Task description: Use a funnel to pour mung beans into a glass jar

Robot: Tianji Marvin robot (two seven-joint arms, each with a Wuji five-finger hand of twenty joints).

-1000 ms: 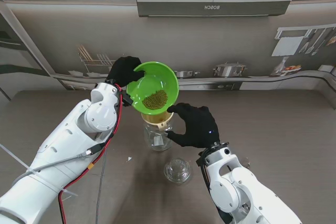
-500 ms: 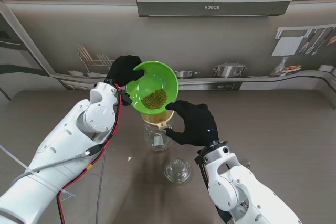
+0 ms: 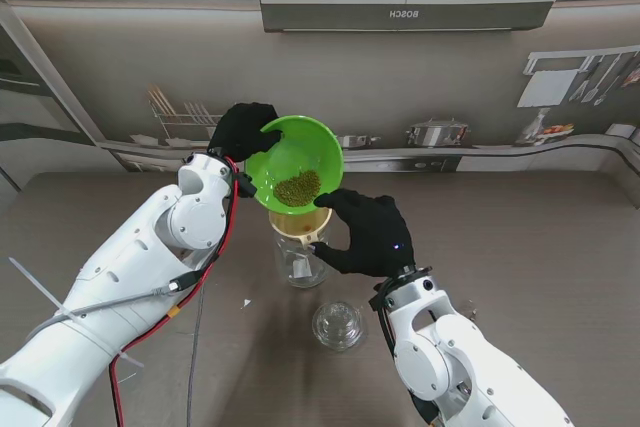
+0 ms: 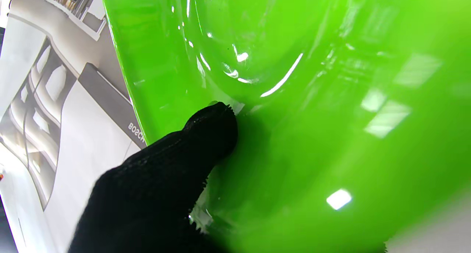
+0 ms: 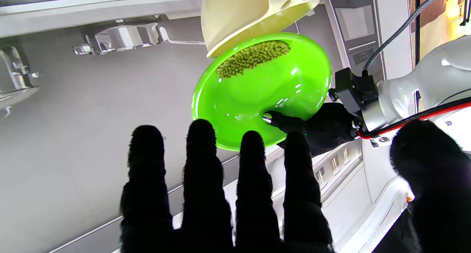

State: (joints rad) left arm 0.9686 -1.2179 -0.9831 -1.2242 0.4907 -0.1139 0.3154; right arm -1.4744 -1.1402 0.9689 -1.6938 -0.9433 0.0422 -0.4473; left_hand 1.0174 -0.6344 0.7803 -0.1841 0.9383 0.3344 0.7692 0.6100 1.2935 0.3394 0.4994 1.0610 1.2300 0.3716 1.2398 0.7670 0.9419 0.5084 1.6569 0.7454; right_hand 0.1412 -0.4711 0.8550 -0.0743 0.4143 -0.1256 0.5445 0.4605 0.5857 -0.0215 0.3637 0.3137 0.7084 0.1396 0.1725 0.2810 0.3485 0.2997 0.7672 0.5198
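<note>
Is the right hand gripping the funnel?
No. In the right wrist view the right hand has its fingers spread, apart from the funnel, holding nothing.

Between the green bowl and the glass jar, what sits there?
The cream funnel sits in the jar mouth, directly under the tilted bowl's lower rim where the beans have gathered. The stand view shows this; the right wrist view shows funnel and bowl only.

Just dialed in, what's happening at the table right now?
The left hand holds a green bowl of mung beans, tipped over the cream funnel that sits in the glass jar. The beans are heaped at the bowl's lower edge. The right hand waits open beside the funnel. A glass lid lies nearer to me.
</note>
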